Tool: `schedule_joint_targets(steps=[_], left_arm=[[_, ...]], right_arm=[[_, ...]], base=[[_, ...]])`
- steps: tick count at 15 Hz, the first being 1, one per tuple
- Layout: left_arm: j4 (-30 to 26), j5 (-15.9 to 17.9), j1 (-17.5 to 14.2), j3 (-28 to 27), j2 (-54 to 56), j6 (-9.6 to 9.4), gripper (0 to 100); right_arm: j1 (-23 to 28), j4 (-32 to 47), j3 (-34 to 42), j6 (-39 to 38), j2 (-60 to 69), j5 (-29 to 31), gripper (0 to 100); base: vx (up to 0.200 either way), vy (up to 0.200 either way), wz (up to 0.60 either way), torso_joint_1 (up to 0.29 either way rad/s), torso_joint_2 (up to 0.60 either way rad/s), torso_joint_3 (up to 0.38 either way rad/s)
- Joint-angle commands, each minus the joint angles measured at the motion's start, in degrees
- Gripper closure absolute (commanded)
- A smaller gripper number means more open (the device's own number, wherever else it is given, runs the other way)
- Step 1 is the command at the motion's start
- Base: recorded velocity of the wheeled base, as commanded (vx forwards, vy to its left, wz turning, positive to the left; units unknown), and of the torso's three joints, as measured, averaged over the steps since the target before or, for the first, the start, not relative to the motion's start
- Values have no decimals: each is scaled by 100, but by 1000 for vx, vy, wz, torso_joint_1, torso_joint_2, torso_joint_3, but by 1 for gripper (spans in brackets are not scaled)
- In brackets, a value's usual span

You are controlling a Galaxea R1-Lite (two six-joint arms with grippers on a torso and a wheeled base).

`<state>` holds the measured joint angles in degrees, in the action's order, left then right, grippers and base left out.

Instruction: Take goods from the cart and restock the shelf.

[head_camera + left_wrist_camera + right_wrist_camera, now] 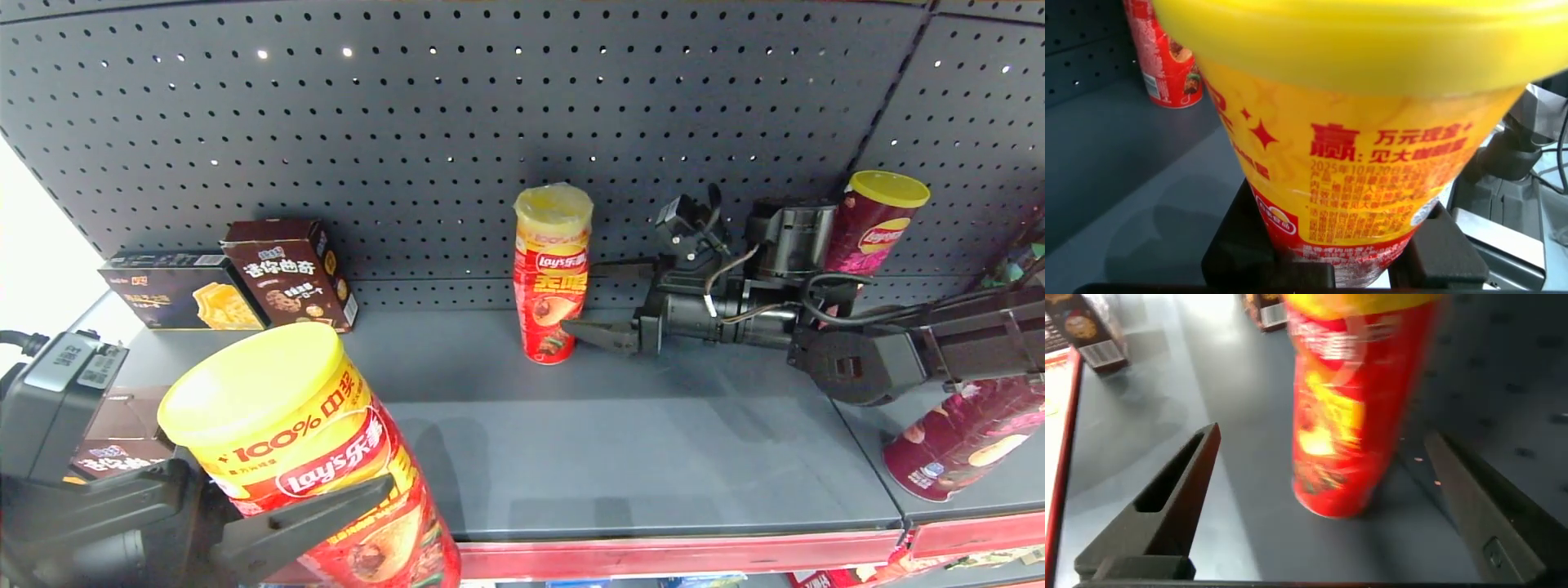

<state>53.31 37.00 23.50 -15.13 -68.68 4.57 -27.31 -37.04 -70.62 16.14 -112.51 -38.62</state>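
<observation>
A red chip can with a yellow lid (551, 273) stands upright near the back of the grey shelf (620, 441). My right gripper (578, 296) is open, low over the shelf, with its fingers on either side of that can (1351, 416) and gaps to both. At the front left, off the shelf edge, my left gripper (269, 506) is shut on a second red and yellow chip can (302, 457), held tilted. That held can (1355, 163) hides part of the left gripper (1347, 261).
Two dark snack boxes (290, 273) (184, 290) sit at the back left. One purple can (873, 220) stands behind my right arm; another (963, 445) stands on the adjoining shelf at the right. A pegboard wall (457, 122) backs the shelf. A red lip (678, 555) marks its front.
</observation>
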Motion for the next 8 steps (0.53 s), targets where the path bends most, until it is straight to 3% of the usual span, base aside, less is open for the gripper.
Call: schedule_joint_targets(steps=[1, 8], left_arm=[[4, 0, -21, -16, -5, 0, 100], [4, 0, -30, 19, 30, 0, 100]], right_arm=[[-117, -5, 22, -6, -70, 21, 0], [-196, 3, 734, 12, 308, 127, 0]], base=[[0, 0, 0, 0, 0, 0], [0, 0, 0, 0, 0, 0]])
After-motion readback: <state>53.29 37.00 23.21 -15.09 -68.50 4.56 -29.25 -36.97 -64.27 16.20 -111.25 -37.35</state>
